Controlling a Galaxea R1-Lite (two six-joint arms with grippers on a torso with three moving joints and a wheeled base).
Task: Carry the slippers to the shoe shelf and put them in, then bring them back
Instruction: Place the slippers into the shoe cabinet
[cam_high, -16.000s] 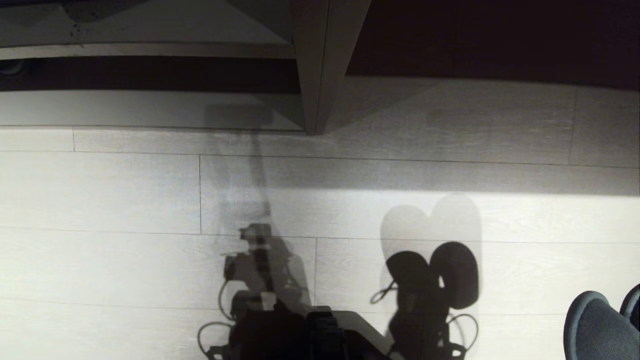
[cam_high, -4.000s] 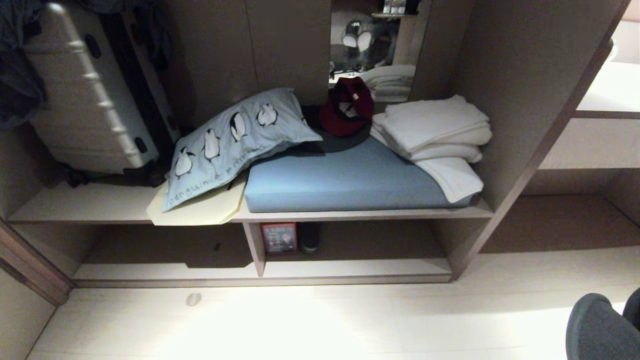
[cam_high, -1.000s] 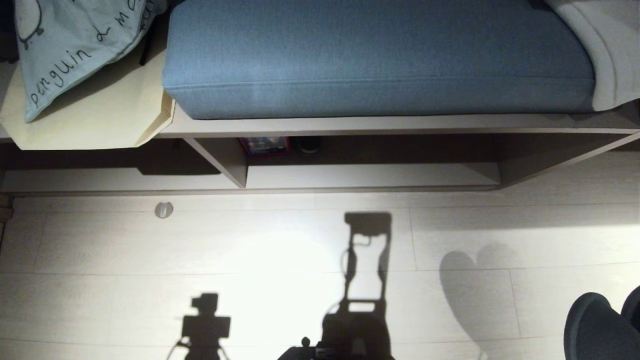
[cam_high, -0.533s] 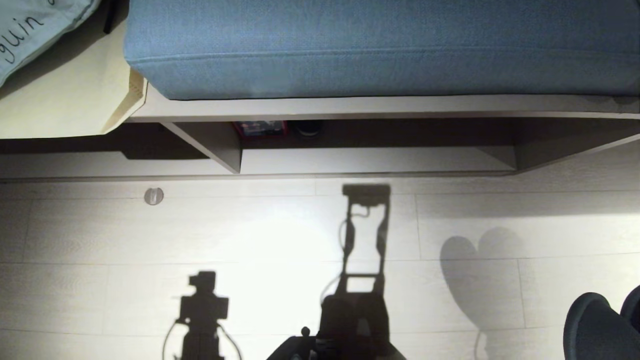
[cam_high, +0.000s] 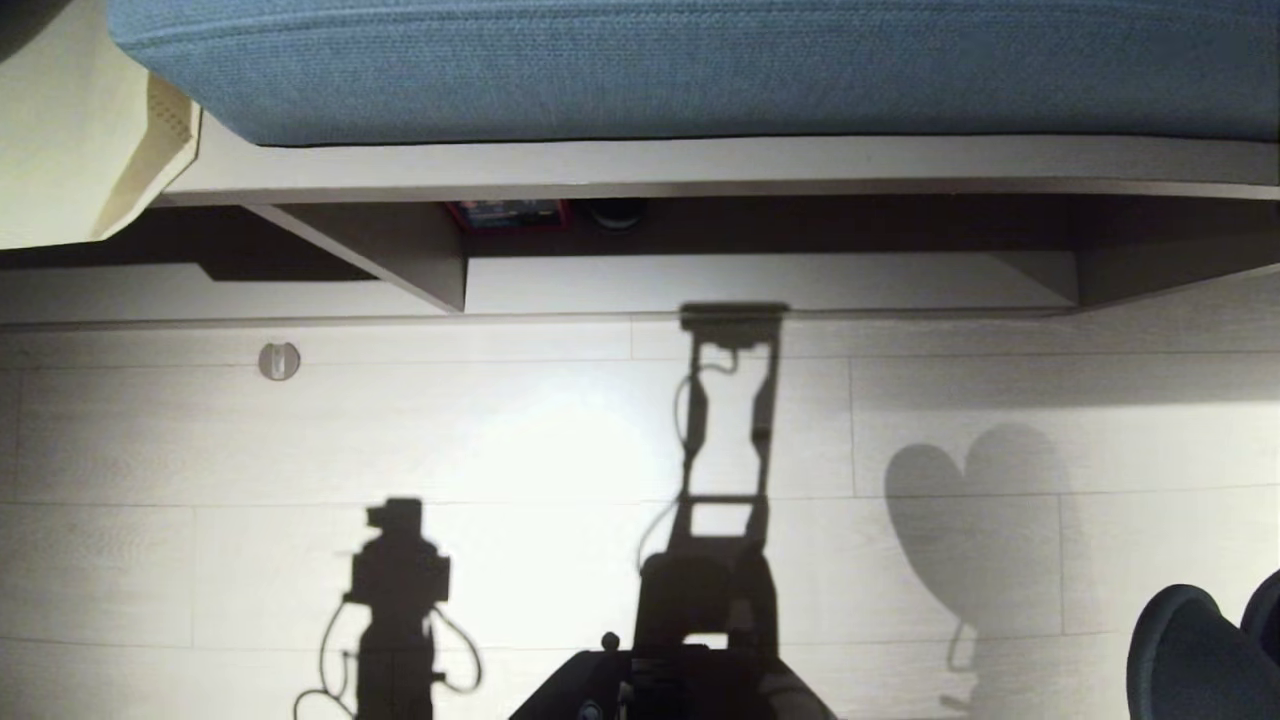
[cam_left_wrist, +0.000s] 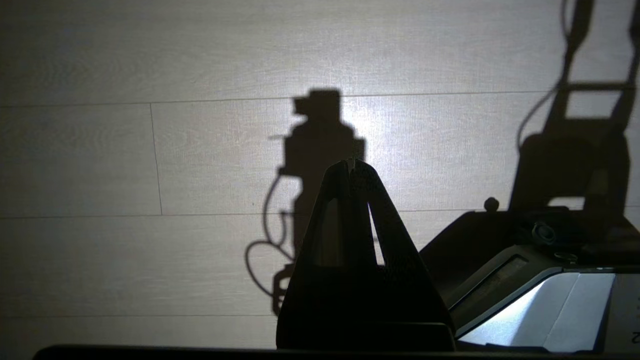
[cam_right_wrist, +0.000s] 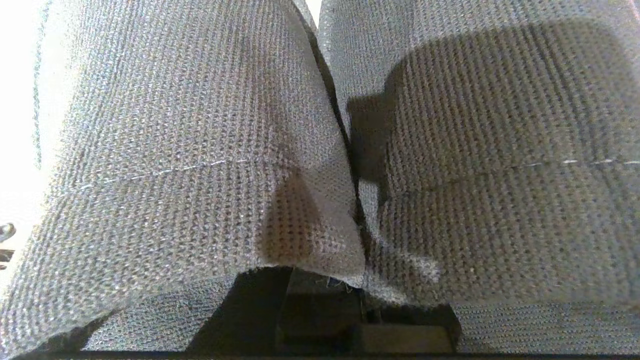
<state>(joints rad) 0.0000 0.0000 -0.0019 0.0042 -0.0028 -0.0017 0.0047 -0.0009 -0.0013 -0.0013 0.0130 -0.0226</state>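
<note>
shoe shelf (cam_high: 760, 282) nearer as camera dips, right end effector (cam_right_wrist: 357, 235) clamped on slippers (cam_right_wrist: 200, 150), left end effector (cam_left_wrist: 352, 167) together

Shelf board (cam_high: 700, 165) — blue cushion (cam_high: 700, 60) atop.

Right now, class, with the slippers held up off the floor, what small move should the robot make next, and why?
Probably lower a little further. The right claw grips the slippers above the floor, and the shoe shelf opening sits low at floor level ahead, under the blue cushion.
</note>
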